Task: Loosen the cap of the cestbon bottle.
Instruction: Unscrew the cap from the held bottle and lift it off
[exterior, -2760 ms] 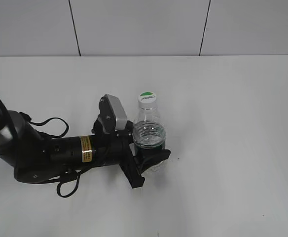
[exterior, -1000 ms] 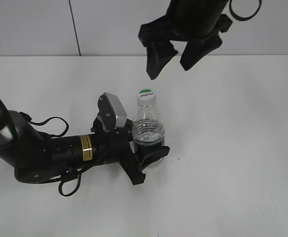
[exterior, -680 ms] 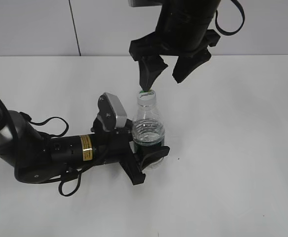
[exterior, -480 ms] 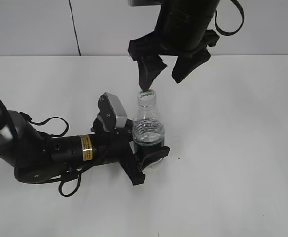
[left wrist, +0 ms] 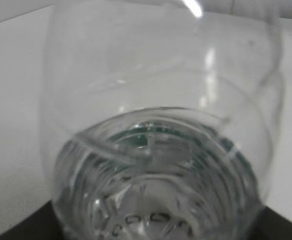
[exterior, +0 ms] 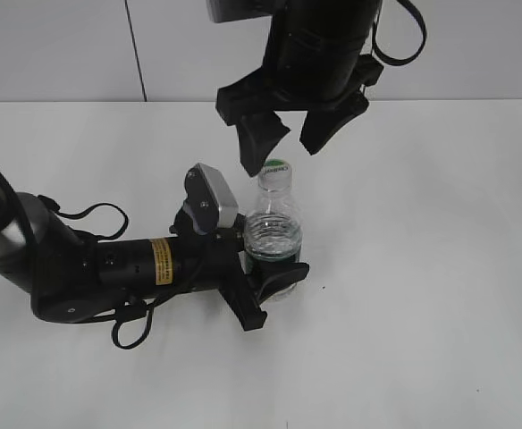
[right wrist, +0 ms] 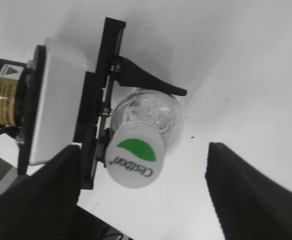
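I have the cestbon bottle (exterior: 273,239) standing near the centre on the white table (exterior: 422,268), its neck tipped slightly toward the right. My left gripper (exterior: 270,279) reaches in low from the left and is clamped around the green label band, one finger curling across the near side of the bottle. From the left wrist view I get only the clear ribbed body (left wrist: 156,150) filling the lens, with the table behind it.

The cap (exterior: 276,169) is on the neck, green half-circle mark facing up. In the right wrist view the cap (right wrist: 134,162) sits between the two dark fingers (right wrist: 246,195), clear of both.

My right gripper (exterior: 283,147) hangs from above at the far side, jaws spread wide, holding nothing. Its left fingertip is just beside the cap; I cannot tell whether it touches.
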Robot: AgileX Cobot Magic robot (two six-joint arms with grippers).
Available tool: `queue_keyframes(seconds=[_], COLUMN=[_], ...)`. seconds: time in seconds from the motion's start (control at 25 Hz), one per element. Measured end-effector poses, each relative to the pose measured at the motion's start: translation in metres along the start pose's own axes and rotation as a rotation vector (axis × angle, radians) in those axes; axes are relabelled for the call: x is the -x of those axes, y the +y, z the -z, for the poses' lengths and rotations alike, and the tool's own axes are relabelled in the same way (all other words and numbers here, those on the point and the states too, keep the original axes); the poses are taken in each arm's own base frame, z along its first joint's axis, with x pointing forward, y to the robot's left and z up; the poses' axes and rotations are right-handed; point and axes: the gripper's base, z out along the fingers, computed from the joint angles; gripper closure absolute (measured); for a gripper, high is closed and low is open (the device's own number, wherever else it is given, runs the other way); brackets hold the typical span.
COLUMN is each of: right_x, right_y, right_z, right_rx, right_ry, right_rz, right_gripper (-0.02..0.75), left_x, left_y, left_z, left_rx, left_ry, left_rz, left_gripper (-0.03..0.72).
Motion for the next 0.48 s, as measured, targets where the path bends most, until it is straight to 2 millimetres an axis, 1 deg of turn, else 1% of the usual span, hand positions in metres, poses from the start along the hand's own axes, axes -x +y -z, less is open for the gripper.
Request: queue_keyframes(seconds=[0.2,0.4,0.48], right_x=[0.000,0.002,0.002], right_y=[-0.002,-0.002,-0.001], right_z=[-0.001,-0.018,-0.021], right_rx=[-0.015,-0.009,-0.009], right_ry=[0.003,0.040,0.047], right_rz=[0.005,-0.001,0.001], right_gripper=[0.149,0.149,0.149], left_x=[0.000,0.000,0.000], left_y=[0.000,0.000,0.000], left_z=[0.000,0.000,0.000], left_rx=[0.000,0.001,0.001], left_ry=[0.001,0.002,0.002], left_rz=[0.000,0.000,-0.001], left_gripper=[0.286,0.287,0.287])
